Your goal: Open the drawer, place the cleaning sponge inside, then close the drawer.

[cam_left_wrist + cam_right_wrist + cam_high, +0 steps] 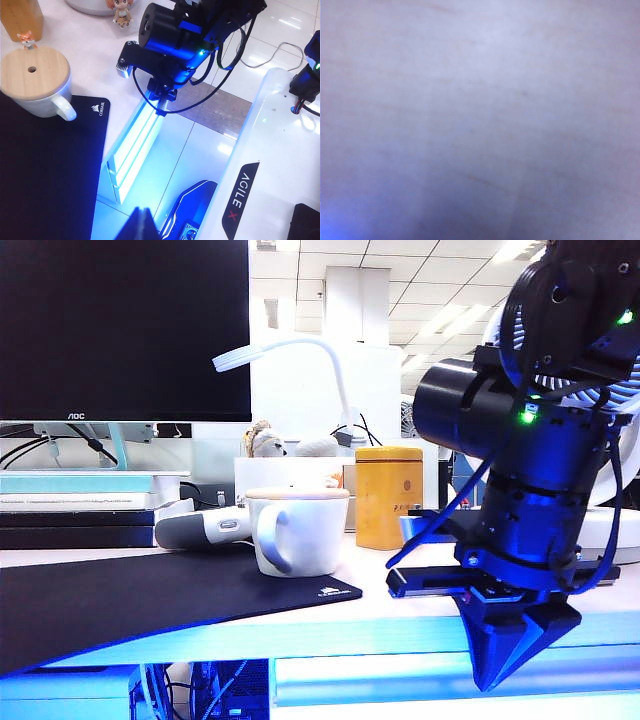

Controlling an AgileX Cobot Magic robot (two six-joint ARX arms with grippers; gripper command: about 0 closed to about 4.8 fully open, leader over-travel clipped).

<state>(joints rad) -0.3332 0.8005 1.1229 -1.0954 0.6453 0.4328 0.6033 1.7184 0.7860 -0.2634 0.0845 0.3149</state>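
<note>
The drawer (380, 680) is a flat white front glowing blue under the desktop (400, 625) edge; the left wrist view shows the drawer (131, 157) from above. My right gripper (503, 672) points down at the desk's front edge. Its dark fingers taper together to a point over the drawer front, with nothing seen between them. From above, the right gripper (161, 106) sits at the far end of the glowing front. The right wrist view is only a blurred pale surface. My left gripper (143, 222) hangs shut and empty off the desk. The cleaning sponge is out of view.
A white mug (297, 530) with a wooden lid (31, 71) stands on a black mouse pad (120, 600). A yellow tin (388, 497), a monitor (120, 330), a white lamp (290, 348) and a fan (615, 410) stand behind. The robot's white base (272, 150) is beside the drawer.
</note>
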